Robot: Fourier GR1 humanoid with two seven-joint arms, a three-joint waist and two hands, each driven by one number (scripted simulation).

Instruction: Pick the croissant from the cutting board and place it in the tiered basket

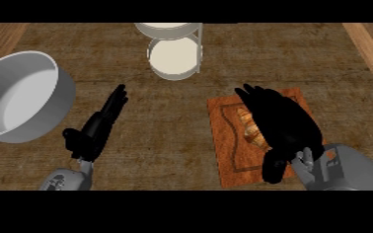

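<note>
On the reddish-brown wooden cutting board (227, 143), at the right of the brown wood-grain surface (167, 128), the golden-brown croissant (250, 127) is seen lying lengthwise, its long axis running roughly away from the robot and leaning slightly left at the far end. Only its left flank is shown; the rest is covered by the black right hand (284, 126), which is spread directly over it with fingers extended towards the far left and not yet visibly curled around the pastry. Whether contact is made cannot be told. The right hand is thus by far the nearer one. The black left hand (102, 123) is held well apart at the left, fingers straight and pressed together, beside the large grey round pot (33, 96). The white wire-framed tiered basket (175, 54) is placed beyond the board, up and to the left, so a carry in that direction is judged to be needed.
</note>
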